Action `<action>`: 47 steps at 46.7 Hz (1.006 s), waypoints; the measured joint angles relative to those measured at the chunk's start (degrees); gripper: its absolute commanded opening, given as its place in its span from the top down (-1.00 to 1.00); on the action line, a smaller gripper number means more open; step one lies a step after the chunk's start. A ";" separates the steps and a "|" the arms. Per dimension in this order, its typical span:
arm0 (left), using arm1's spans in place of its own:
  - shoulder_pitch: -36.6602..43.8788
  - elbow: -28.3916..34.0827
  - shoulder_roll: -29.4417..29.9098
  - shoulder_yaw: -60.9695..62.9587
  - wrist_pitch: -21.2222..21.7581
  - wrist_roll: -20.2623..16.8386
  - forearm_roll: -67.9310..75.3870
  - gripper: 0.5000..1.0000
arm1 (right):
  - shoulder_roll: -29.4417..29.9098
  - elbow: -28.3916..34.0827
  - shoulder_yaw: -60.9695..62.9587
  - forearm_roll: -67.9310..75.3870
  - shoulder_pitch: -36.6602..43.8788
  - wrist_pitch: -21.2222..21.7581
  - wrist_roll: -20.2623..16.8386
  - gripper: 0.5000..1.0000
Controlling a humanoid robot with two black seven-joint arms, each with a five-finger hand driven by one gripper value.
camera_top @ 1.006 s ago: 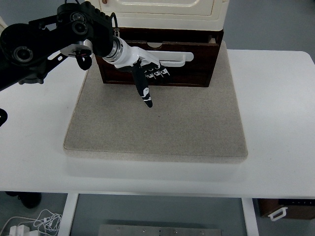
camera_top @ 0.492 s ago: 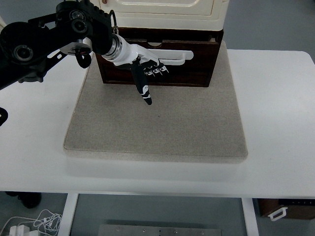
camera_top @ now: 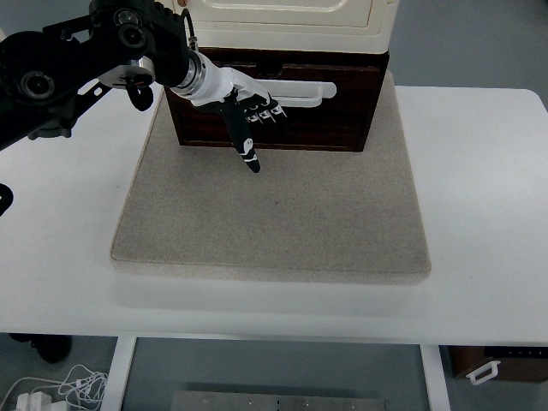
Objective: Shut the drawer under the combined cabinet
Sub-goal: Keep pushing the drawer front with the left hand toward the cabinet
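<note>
One view only, top cam. Left hand (camera_top: 244, 107) comes in from upper left, sits against the front of the drawer (camera_top: 274, 116), a dark wood box under the cream cabinet (camera_top: 291, 21). Fingers (camera_top: 265, 114): three curled tog. vs the drawer face just below the white handle (camera_top: 295, 92), not wrapped on it; one long digit sticks out and down over the grey mat (camera_top: 274, 205), tip looks clear of it. So curled, holding nothing. Right hand not in frame.

Drawer front looks about flush w/ the cabinet edge above, no open cavity visible from this angle, so prob nearly or fully shut, can't confirm the last bit. Cabinet + drawer sit at the far edge of the mat, mat on the white desk (camera_top: 479, 214).

Risks, my read:
- push is left of drawer centre, could rack it and jam on the slides
- pushing on after it seats could shove the whole cabinet back off the mat
- knuckles could snag under the handle on retract, dragging the drawer back out
</note>
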 measured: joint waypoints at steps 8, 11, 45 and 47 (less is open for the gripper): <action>0.03 0.40 0.01 -0.05 0.00 0.00 0.00 -0.99 | 0.00 0.00 0.00 0.00 0.02 0.00 0.00 -0.81; 0.04 0.61 0.03 -0.15 0.00 0.00 0.00 -0.99 | 0.00 0.00 0.00 0.00 -0.02 0.00 -0.01 -0.81; -0.05 2.49 0.08 -0.90 0.00 0.00 -0.09 -0.99 | 0.00 0.00 0.00 0.00 0.00 0.00 -0.01 -0.81; -0.05 2.49 0.09 -0.90 0.00 0.00 -0.09 -0.99 | 0.00 0.00 0.00 0.00 0.00 0.00 0.00 -0.81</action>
